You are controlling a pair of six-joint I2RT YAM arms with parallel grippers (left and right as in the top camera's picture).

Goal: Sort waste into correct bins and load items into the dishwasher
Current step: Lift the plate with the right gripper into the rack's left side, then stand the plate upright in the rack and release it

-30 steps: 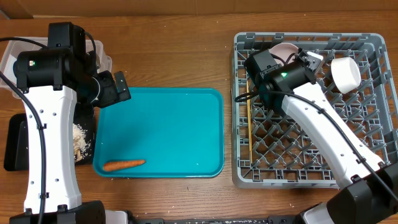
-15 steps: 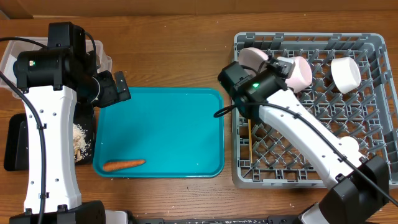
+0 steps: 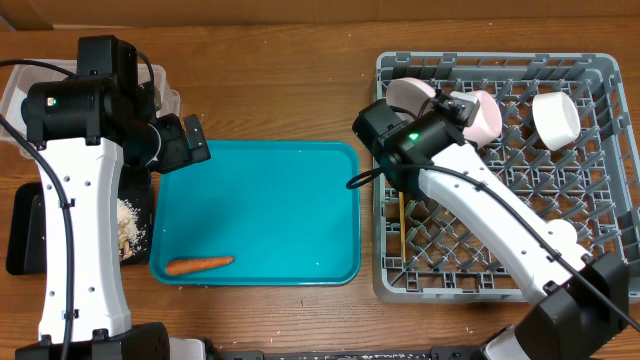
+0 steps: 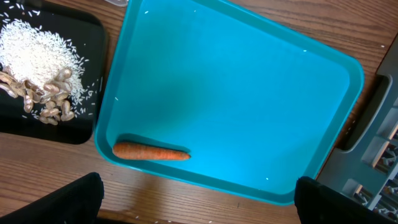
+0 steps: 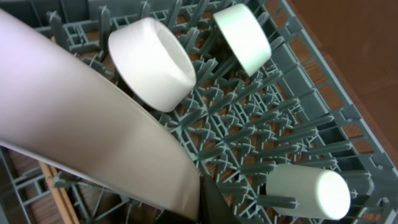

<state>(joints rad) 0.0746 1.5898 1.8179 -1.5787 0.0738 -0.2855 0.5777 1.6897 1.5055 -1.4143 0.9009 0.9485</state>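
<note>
Carrot lies on its side along the near edge of the teal tray, which sits on the wooden worktop and holds nothing else. Just left of that tray is the black tray, carrying a heap of white rice with beige nut scraps at the heap's near side.

Right of the teal tray stands the grey dish rack. Thin wooden chopsticks lie along its left side, on the lattice floor. A small white cup lies among the pegs.

Farther back, the left pincer hovers above the teal tray's far left corner, jaws spread wide and holding nothing.

In the rack's far left part, the right pincer is clamped on the rim of the round white plate. The plate stands tilted on edge; whether its lower rim touches the pegs cannot be told. Just beyond it a white bowl rests on its side on the pegs, and a second bowl sits farther along the back row.

At the far left corner of the worktop, the clear tub is partly hidden under the left arm.
</note>
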